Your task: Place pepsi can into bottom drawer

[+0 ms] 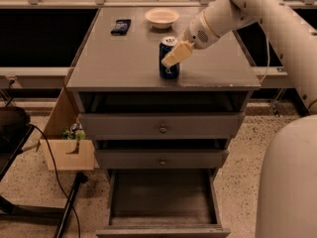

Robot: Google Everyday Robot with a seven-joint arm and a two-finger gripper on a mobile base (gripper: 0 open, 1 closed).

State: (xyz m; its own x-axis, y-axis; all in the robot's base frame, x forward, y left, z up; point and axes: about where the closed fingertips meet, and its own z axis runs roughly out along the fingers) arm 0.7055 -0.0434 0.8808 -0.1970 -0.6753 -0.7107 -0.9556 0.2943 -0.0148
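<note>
Grey and deep, the bottom drawer (161,202) of the three-drawer cabinet is pulled open, far below the gripper and nearest the camera; only its flat dark floor is seen inside. Down to the gripper's left, a tan cardboard box (67,153) is set on the speckled floor beside the cabinet. Between the open drawer and the gripper, two shallower grey drawers with round knobs (163,129) are shut. On the flat grey cabinet top (119,58), near its front edge, the small dark blue pepsi can (169,72) with a silver top is stood upright. The beige two-finger gripper (171,58) is laid across the can's upper part, reached in from the right on the white arm (237,9); whether it is clamped on the can cannot be told. Beyond the gripper and to its left, a flat black phone-like object (121,26) is seen. Just behind the gripper, a shallow white bowl (162,17) is placed near the back edge.
</note>
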